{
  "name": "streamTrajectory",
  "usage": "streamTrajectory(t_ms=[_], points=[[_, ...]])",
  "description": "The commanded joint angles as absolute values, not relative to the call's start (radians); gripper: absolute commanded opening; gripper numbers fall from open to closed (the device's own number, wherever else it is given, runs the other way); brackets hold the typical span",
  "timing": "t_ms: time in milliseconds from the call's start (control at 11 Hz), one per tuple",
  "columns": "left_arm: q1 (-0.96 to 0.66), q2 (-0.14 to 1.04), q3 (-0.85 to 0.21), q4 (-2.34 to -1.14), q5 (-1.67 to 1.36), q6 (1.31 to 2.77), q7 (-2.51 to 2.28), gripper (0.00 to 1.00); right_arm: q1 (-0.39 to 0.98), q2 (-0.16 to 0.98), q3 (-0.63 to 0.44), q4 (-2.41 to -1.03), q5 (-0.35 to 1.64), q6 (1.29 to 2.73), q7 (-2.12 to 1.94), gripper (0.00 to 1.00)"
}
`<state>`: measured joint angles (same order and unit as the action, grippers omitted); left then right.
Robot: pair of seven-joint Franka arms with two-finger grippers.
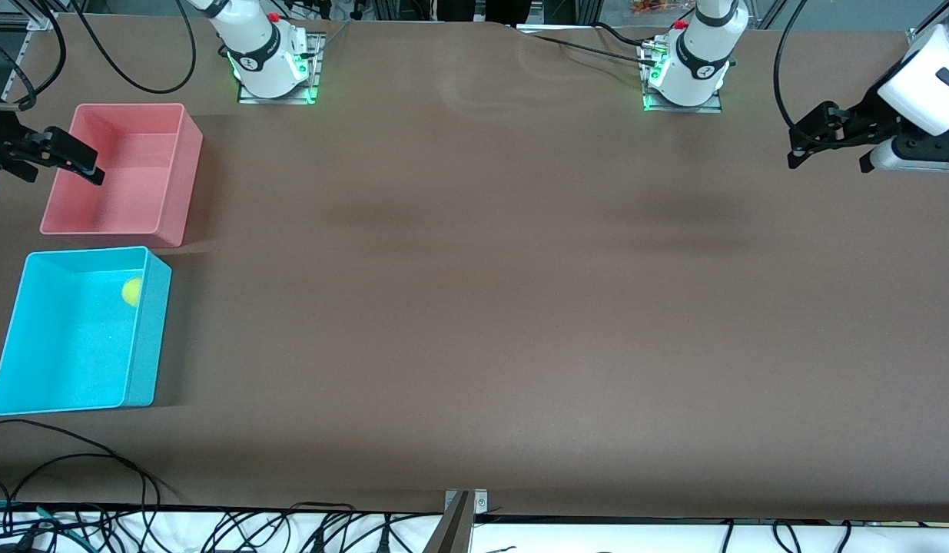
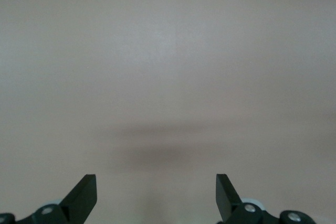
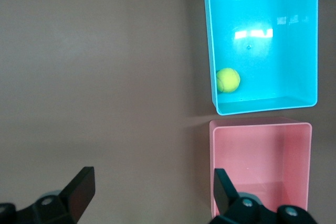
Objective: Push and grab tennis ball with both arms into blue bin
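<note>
The tennis ball (image 1: pixel 131 291) lies inside the blue bin (image 1: pixel 147 338), against the wall facing the open surface (image 1: pixel 474 307) and toward the corner nearest the pink bin (image 1: pixel 174 192), which stands just beside the blue bin, farther from the front camera. The right gripper (image 1: pixel 55 160) hangs high above the open table beside the pink bin, apparently spread wide and holding nothing. The left gripper (image 1: pixel 827 146) hovers, open and empty, well apart from the blue bin.

Even overhead light, soft shadows, slightly blurred wrist views
</note>
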<state>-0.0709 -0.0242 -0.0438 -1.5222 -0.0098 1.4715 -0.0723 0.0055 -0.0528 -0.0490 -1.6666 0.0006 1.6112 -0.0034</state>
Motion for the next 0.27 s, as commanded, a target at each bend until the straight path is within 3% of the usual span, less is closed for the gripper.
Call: streamTrajectory(t_ms=[0,183], points=[[-0.08,-0.005,-0.038,-1.48,-0.011,1.443,-0.083,1.0,0.015,-0.048,-0.055,-1.623,-0.014,1.543,0.005,1.0],[-0.077,-0.005,-0.037,-1.48,-0.012,1.443,-0.081,1.0,0.014,-0.048,-0.055,-1.62,-0.014,1.537,0.005,1.0]])
